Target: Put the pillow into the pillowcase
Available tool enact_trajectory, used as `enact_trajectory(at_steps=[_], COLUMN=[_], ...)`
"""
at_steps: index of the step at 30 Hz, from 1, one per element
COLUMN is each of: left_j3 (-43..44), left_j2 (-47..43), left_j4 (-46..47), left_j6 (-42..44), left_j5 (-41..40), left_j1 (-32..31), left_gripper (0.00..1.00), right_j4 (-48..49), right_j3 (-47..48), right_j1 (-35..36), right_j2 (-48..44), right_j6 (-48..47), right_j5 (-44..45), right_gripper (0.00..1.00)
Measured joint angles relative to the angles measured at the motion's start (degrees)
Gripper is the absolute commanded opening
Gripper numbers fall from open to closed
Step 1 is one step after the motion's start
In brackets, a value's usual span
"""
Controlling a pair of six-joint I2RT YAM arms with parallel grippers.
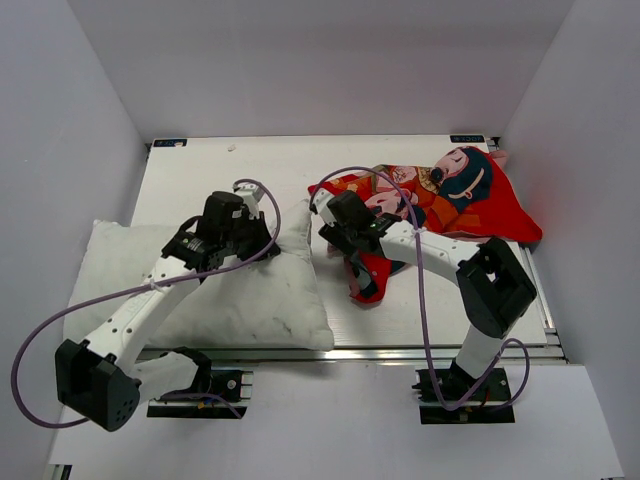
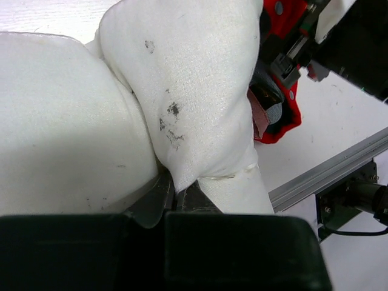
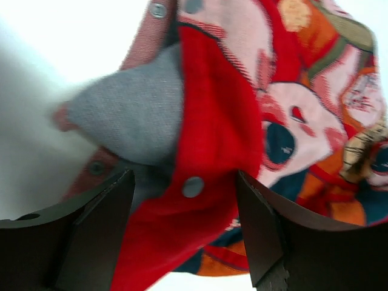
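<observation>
On the table (image 1: pixel 200 170) — one pillow (image 1: pixel 250 300), tight in the left gripper (image 2: pixel 176 191); one pillowcase (image 1: pixel 470 200), within the gaping right gripper (image 3: pixel 185 182).

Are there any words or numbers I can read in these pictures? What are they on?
No text here can be read.
far-left dark label: too small to read.
far-right dark label: too small to read.
pillowcase: cartoon faces, no clear letters.
pillow: only dark specks, no words.
</observation>
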Motion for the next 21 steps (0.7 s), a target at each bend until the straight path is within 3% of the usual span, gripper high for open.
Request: enact_trajectory(at_steps=[7,14,15,17,21], left_j3=[-2.62,-2.95,-2.95,-2.95,-2.95], left_j2=[-4.15,-4.55,-4.50,-4.26,-3.30], left_j4=[-0.66,-0.48,-0.31,0.11,1.31], left_j6=[-1.33,-1.68,-1.68,-1.70,-2.05], left_j5=[-0.74,-0.68,-0.61,-0.42,0.66], left_j1=[0.00,0.00,0.00,0.00,0.00], left_gripper=[0.00,0.00,0.00,0.00,0.00], right_j4=[2.27,2.84,2.82,2.75,1.68], right_j3=[-0.39,-0.63,-0.63,-0.63,0.00], right_j1=[-0.37,-0.83,-1.05,-1.81,-4.22], right_j2=[0.20,0.20,0.20,0.20,0.26], right_j6=[-3.80,-5.51,-5.46,-5.27,-3.96], right_j5=[5.42,5.90,5.64,4.94,3.02], right_gripper=[0.63,0.21,0.08,0.00,0.00])
